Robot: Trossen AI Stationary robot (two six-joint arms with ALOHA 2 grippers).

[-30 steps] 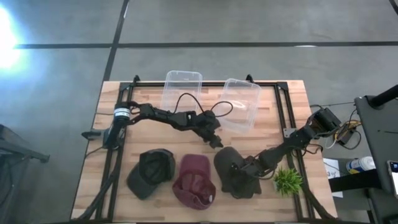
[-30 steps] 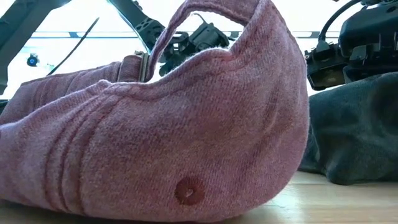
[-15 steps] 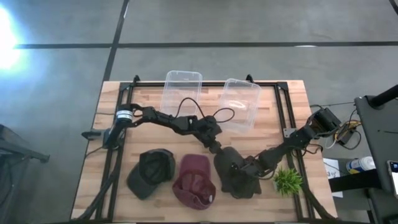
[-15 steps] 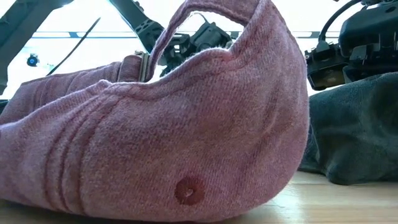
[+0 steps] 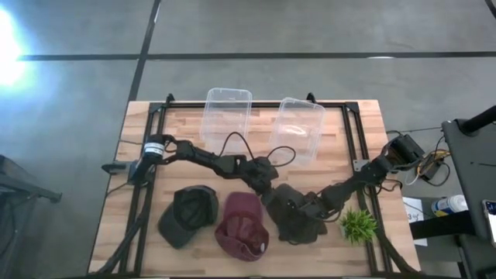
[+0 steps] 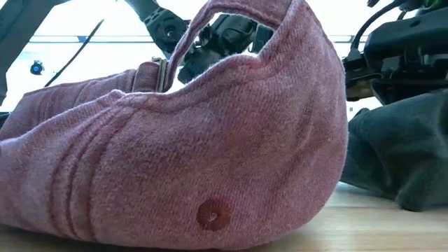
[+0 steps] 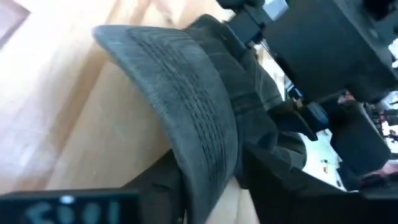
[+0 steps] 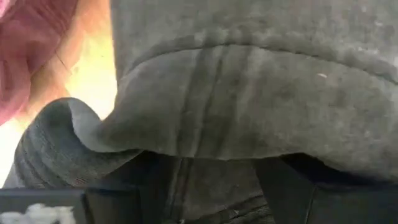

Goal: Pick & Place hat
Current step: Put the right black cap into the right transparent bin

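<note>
The grey hat (image 5: pixel 294 217) lies at the table's near right, between the maroon hat (image 5: pixel 243 226) and a small green plant. My left gripper (image 5: pixel 269 188) reaches in from the left to the grey hat's brim and is closing on it. My right gripper (image 5: pixel 308 208) comes from the right over the hat's crown and is part open against its cloth. A dark hat (image 5: pixel 190 215) rests on the wood left of the maroon one. In the low view the maroon hat (image 6: pixel 175 154) fills most of the picture, with the grey hat (image 6: pixel 399 154) behind it. My left gripper has the grey hat's stitched brim (image 7: pixel 208 149) between its two fingers (image 7: pixel 158 190), coming at it slanting from the far left. The brim runs on away from the fingers toward the crown. My right gripper rests part open against the grey hat's cloth (image 8: pixel 205 149), coming from the table's right. The hat's body spreads beyond the fingers; its near part rests on the table.
Two clear plastic containers (image 5: pixel 226 112) (image 5: pixel 301 129) stand at the far edge. A small green plant (image 5: pixel 358 225) sits at the near right, close to the right arm. Bare wood (image 5: pixel 194 174) shows between the containers and the hats. A black frame rail (image 5: pixel 360 147) borders the work area.
My left gripper has moved toward the near edge, from near the containers down to the grey hat's brim. In the low view my right gripper has shifted a little, and the grey hat still rests on the wood.
</note>
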